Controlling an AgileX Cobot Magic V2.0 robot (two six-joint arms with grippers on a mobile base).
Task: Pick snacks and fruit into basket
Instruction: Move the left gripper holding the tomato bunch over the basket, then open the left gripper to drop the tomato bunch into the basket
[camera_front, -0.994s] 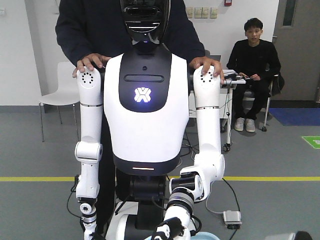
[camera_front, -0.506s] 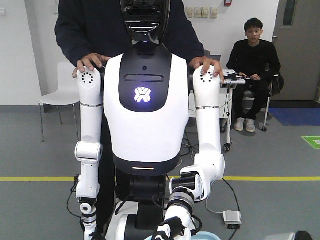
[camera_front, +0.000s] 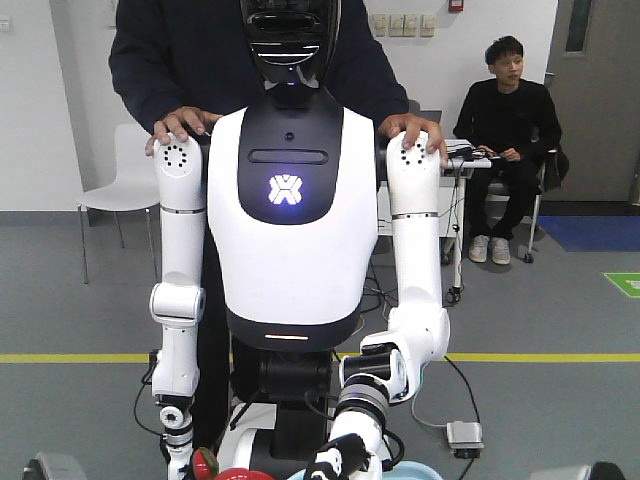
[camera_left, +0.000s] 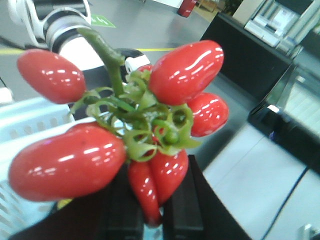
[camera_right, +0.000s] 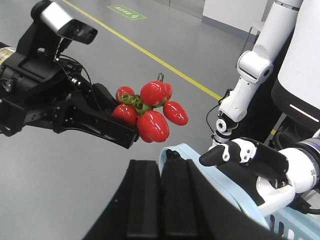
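Observation:
The fruit (camera_left: 150, 110), a cluster of glossy red oblong pieces with green leaves, fills the left wrist view. My left gripper (camera_left: 159, 215) is shut on the cluster's lowest pieces. The right wrist view shows this black gripper (camera_right: 127, 127) holding the cluster (camera_right: 150, 112) in the air, just up and left of the light-blue basket (camera_right: 300, 225). My right gripper (camera_right: 161, 167) is shut with nothing between its fingertips. The cluster's top (camera_front: 206, 464) peeks over the front view's bottom edge. No snacks are in view.
A white humanoid robot (camera_front: 285, 200) faces me, its hand (camera_right: 240, 152) right beside the basket handle. One person stands behind it and another sits (camera_front: 505, 110) at the back right. Grey floor with a yellow line (camera_right: 150, 55) lies below.
The red fruit cluster has risen into the bottom edge of the front view, and a grey part now shows at bottom left. The humanoid and the standing person have not moved; the seated person has turned his head to the side.

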